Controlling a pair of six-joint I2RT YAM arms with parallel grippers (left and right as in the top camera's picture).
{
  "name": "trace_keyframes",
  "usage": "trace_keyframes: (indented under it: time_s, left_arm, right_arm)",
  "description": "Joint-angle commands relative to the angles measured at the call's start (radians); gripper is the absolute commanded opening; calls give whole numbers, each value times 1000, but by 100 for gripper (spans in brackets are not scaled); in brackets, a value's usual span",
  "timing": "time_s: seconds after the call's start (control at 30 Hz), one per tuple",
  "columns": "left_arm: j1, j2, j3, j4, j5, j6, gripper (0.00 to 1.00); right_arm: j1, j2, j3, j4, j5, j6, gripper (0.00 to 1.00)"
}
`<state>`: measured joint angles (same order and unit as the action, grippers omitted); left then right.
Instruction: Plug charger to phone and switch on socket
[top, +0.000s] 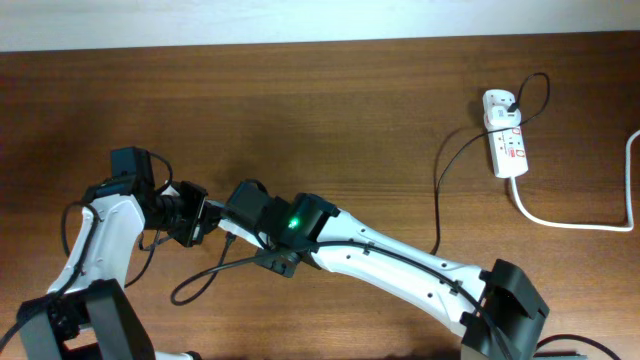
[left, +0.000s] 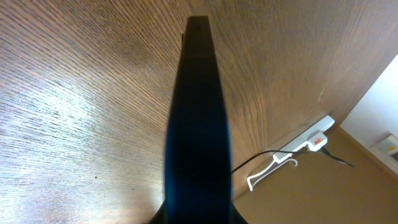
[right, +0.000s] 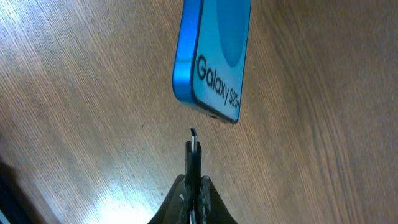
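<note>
The phone is cut off by the right wrist view's top edge and indistinct overhead.

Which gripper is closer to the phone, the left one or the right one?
Left. The left gripper holds the phone itself. The right gripper holds the charger tip just short of the phone's near end, not touching it.

The socket is set at the far right of the table, with the charger plugged into its far end. At the left, the phone is held above the table by the left gripper; the charger's tip, held in the right gripper, is placed just short of the phone's end.
</note>
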<state>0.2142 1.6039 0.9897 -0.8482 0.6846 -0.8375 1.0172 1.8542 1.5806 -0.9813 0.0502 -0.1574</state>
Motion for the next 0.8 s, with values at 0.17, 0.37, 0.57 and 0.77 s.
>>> trace_keyframes:
  time_s: [0.17,0.37,0.57,0.77]
  left_arm:
    - [-3,3,22,-2,38,21,0]
    - [-3,3,22,-2,26,21,0]
    - [-3,3,22,-2,26,21,0]
    - [-3,3,22,-2,25,21,0]
  right_arm:
    - [3,5,19,26,40,-7,4]
    - [4,34,17,24,63,-7,4]
    - [4,58,15,25,97,-7,4]
    - [6,64,15,24,93,-7,4]
